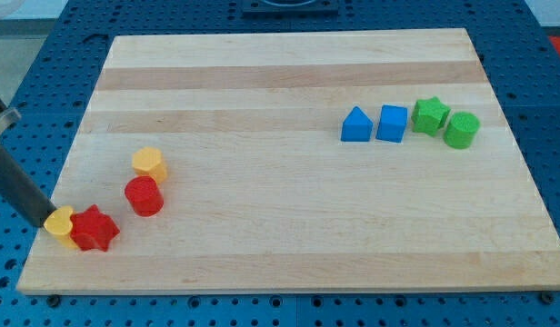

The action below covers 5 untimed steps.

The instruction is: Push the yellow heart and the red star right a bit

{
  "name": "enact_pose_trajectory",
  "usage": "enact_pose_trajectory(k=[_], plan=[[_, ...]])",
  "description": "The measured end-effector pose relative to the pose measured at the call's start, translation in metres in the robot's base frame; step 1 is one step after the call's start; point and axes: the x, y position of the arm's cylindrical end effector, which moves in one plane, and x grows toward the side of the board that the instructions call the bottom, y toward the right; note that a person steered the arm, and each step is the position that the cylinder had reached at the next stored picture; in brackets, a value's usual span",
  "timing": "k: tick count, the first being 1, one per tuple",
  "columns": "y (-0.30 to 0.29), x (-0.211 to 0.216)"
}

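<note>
Rod in view: our tip (pixel 44 222) touches the left side of the yellow heart (pixel 59 222), holding nothing; the red star (pixel 95 229) touches the heart's right side, near-left board (pixel 289 236) corner.

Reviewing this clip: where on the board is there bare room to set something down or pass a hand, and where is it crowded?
Bare wood spans the middle, between the red cylinder and the blue triangle, plus the whole strip along the view's top and the bottom right. Crowded: bottom left, where my tip meets the yellow heart beside the red star; and the right cluster ending at the green cylinder.
</note>
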Motion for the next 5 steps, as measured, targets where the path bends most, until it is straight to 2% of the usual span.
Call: enact_pose_trajectory(k=[5], plan=[[0.039,-0.002]])
